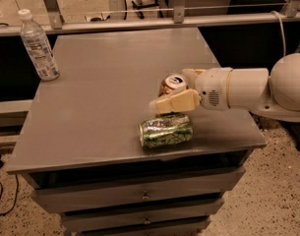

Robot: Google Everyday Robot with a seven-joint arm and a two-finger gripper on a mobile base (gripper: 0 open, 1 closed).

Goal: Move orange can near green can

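Note:
The orange can [172, 84] stands on the grey table [105, 73] near its front right, silver top with pull tab showing. My gripper [168, 90] reaches in from the right on a white arm [248, 87] and is open around the orange can, one pale finger [175, 102] across its near side and the other behind it. The green can [165, 131] lies on its side just in front of the orange can, close under the near finger, near the table's front edge.
A clear plastic bottle [39, 45] with a white cap stands at the table's back left corner. Drawers sit under the tabletop. A metal rail runs behind the table. The floor shows to the right of the table.

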